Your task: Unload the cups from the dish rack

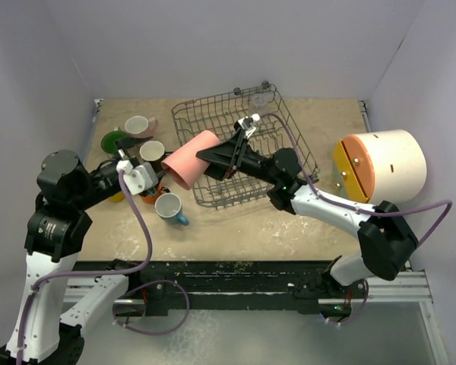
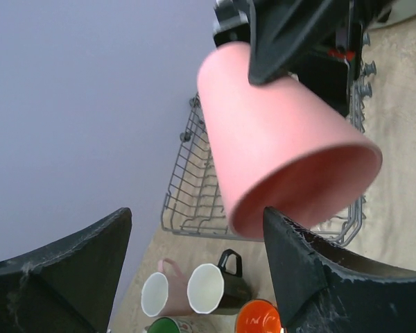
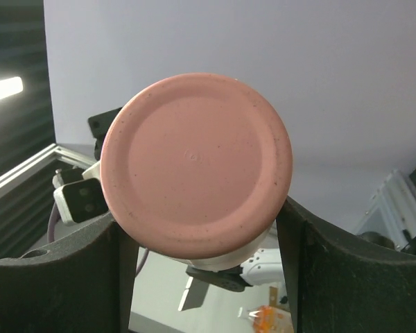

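My right gripper (image 1: 213, 157) is shut on the base of the tall pink tumbler (image 1: 188, 160) and holds it on its side in the air, over the left edge of the dish rack (image 1: 304, 161). In the right wrist view the tumbler's round base (image 3: 194, 163) sits between both fingers. My left gripper (image 1: 146, 176) is open just beyond the tumbler's mouth (image 2: 291, 139), which hangs over its right finger (image 2: 312, 277). On the table stand a pale pink mug (image 1: 139, 124), a mug with a green inside (image 1: 114, 141), a black mug (image 1: 152, 150) and a blue mug (image 1: 169, 207). A clear glass (image 1: 260, 95) is at the rack's far corner.
An orange mug (image 2: 260, 318) sits under my left gripper, mostly hidden in the top view. A big white cylinder with an orange-yellow end (image 1: 387, 163) lies at the right. Walls close in the table's back and sides.
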Robot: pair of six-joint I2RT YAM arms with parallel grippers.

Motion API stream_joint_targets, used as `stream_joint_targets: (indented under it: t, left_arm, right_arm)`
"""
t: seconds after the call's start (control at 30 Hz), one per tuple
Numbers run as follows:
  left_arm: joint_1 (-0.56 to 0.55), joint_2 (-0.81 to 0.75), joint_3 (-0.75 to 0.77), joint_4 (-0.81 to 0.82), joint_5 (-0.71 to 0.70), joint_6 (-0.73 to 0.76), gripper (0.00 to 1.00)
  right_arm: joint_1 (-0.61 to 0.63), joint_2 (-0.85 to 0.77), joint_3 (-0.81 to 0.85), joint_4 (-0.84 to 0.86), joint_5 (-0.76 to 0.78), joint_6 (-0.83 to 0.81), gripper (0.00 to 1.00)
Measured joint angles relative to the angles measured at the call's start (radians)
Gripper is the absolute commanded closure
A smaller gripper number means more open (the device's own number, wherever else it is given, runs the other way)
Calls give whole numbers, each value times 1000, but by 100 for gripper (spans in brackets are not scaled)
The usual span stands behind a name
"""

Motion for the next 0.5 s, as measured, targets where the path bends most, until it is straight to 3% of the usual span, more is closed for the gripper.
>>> stream_joint_targets:
  t: [0.5]
  left_arm:
    - [0, -12, 40, -30, 60, -52, 46]
  right_arm:
    - [127, 27, -52, 207, 151, 135, 73]
